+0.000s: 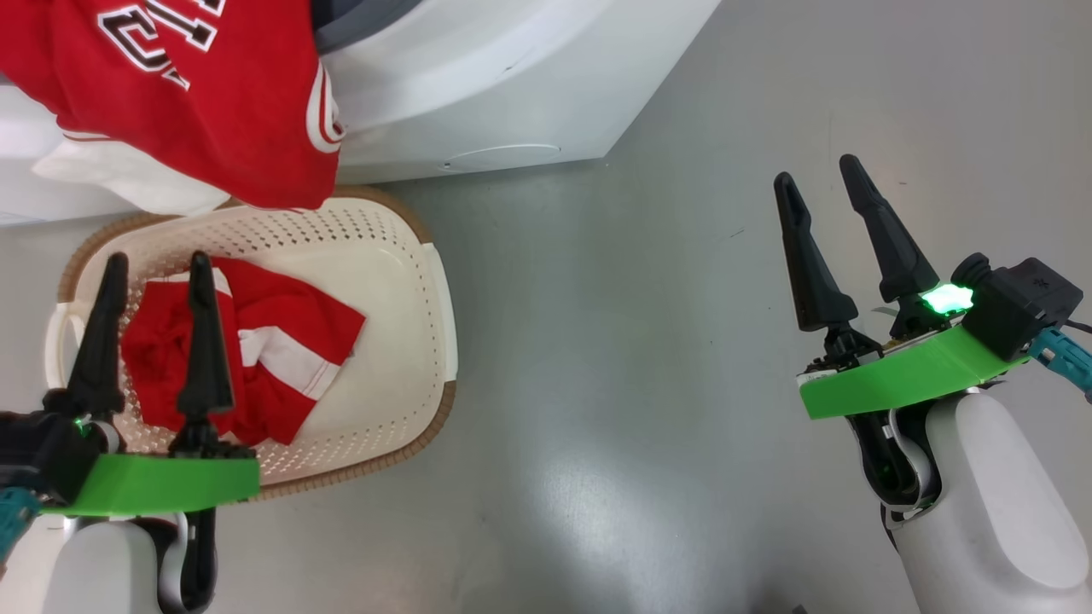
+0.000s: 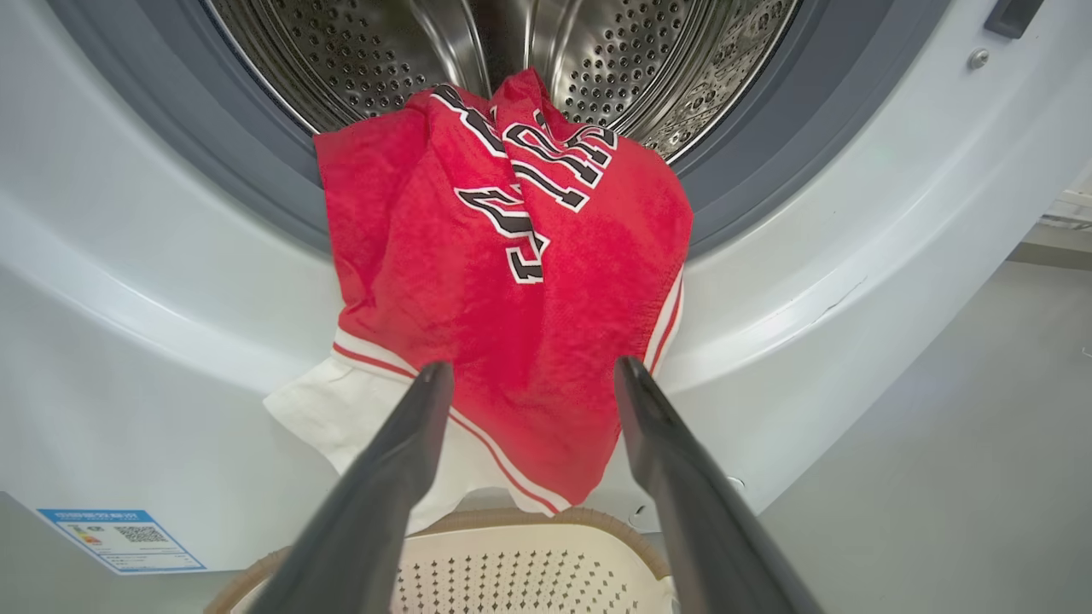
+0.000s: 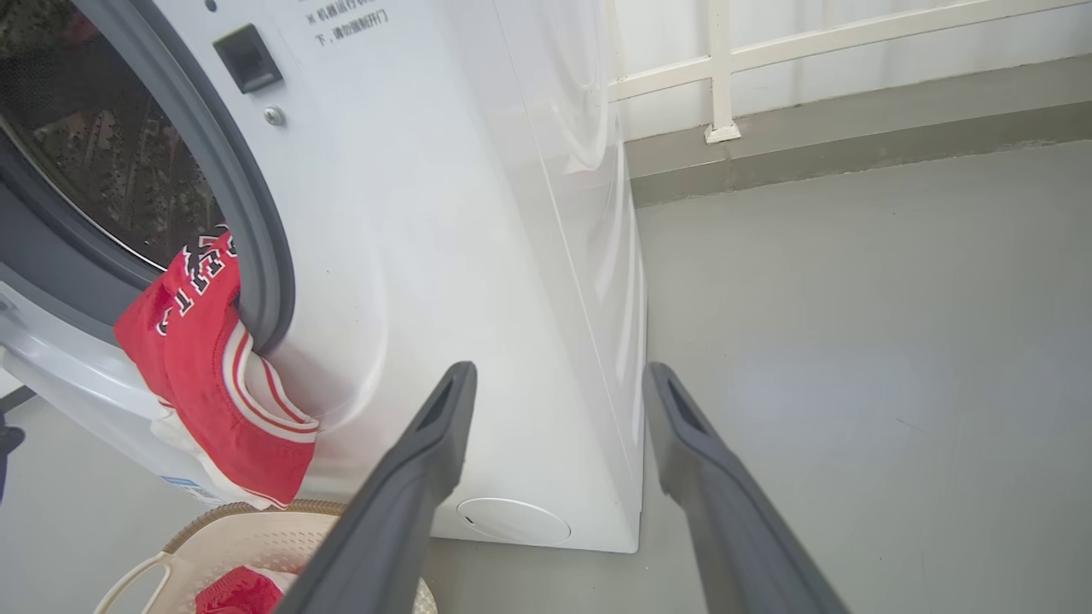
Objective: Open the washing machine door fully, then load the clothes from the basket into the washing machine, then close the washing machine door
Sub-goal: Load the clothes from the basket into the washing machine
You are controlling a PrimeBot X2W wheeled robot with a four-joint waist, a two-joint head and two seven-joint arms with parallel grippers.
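Observation:
A red jersey (image 1: 213, 94) with white cloth hangs out of the washing machine (image 1: 503, 85) over its front, above the basket (image 1: 401, 281). The same jersey (image 2: 512, 281) drapes from the steel drum (image 2: 358, 51) over the grey seal. More red and white clothes (image 1: 273, 358) lie in the basket. My left gripper (image 1: 155, 269) stands open above the basket, nothing between its fingers. My right gripper (image 1: 819, 175) is open over bare floor to the right of the machine. The washing machine door is out of view.
Grey floor (image 1: 640, 358) spreads to the right of the basket and machine. A white railing (image 3: 725, 77) and a low kerb stand beyond the machine's side. A blue sticker (image 2: 119, 539) marks the machine's lower corner.

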